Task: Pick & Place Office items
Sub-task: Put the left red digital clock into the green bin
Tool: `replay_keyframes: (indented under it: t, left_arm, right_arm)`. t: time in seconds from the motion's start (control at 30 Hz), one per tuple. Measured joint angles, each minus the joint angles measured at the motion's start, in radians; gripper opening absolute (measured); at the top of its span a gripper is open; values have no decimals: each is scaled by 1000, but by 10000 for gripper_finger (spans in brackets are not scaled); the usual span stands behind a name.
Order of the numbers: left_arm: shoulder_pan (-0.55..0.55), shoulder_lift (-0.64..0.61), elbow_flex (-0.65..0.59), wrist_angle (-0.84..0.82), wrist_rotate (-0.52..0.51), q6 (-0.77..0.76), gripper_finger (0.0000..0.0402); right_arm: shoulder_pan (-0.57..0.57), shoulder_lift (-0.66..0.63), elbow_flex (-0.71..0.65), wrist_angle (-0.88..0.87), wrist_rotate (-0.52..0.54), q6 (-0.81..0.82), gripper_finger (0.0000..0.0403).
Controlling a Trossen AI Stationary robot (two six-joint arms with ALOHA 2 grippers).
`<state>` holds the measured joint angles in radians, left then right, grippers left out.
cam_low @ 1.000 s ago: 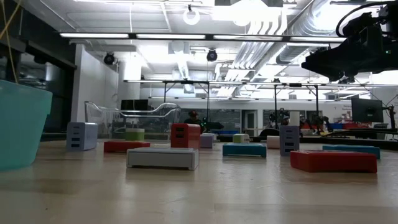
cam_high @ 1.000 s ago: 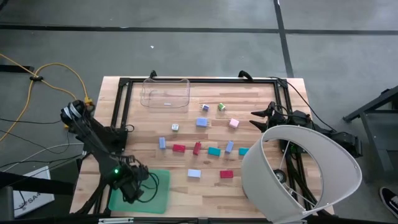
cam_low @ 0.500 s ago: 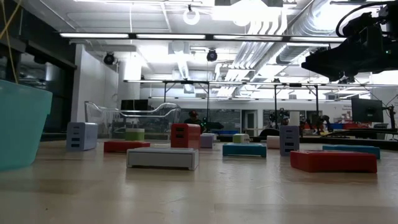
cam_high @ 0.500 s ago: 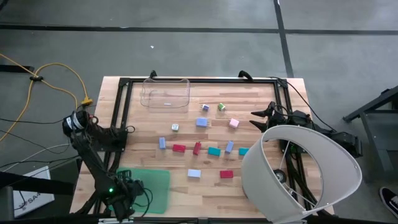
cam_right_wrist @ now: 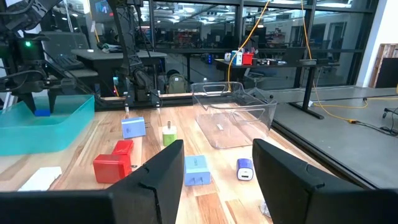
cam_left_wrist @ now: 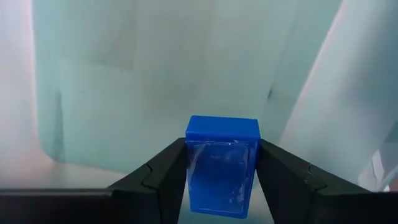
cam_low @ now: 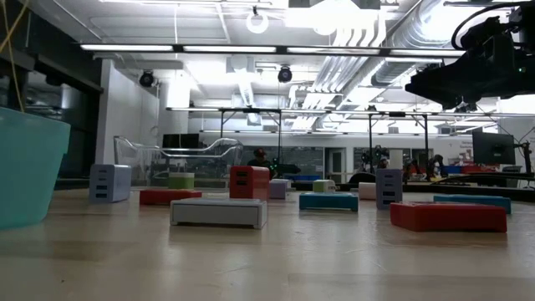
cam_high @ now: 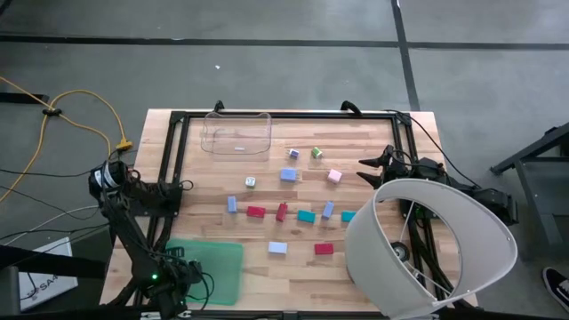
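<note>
My left gripper (cam_high: 169,283) hangs over the near left corner of the green tray (cam_high: 220,267), pointing down, shut on a blue block (cam_left_wrist: 222,165). In the right wrist view this gripper (cam_right_wrist: 38,107) and the block (cam_right_wrist: 42,112) sit low at the tray's rim (cam_right_wrist: 62,118). Several office items lie flat on the wood mid-table, among them red blocks (cam_high: 256,212), a teal one (cam_high: 306,216), a light blue one (cam_high: 277,248) and a pink one (cam_high: 334,176). My right gripper (cam_right_wrist: 216,180) waits open and level at the table's right side (cam_high: 366,167). My left gripper pinches the blue block's two opposite sides (cam_left_wrist: 191,168) between its two fingers, coming from above and pointing down. The block stands upright between the fingers (cam_left_wrist: 165,177), inside the tray. I cannot tell whether its underside touches the tray floor.
A clear plastic bin (cam_high: 236,132) stands at the far edge, left of centre. A large white lampshade-like hood (cam_high: 431,244) covers the near right part of the table. A black frame (cam_high: 173,151) runs along the table's left and far edges.
My left gripper has gone from over the middle of the green tray toward the table's near left corner and down, carrying the blue block with it. It has hardly moved in the last half second.
</note>
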<state>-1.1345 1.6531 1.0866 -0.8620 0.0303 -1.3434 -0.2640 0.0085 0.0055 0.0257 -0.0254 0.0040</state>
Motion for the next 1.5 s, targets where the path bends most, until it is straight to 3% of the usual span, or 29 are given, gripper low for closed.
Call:
replay_keyframes:
  t: [0.6,0.97,1.5]
  left_arm:
    - [14,-16,0,7,-8,-16,187]
    - [30,-132,0,-75,-110,11,186]
    - [163,-254,0,-112,-116,207,186]
  right_arm:
    - [0,0,0,0,0,0,178]
    - [0,0,0,0,0,0,178]
    - [0,0,0,0,0,0,178]
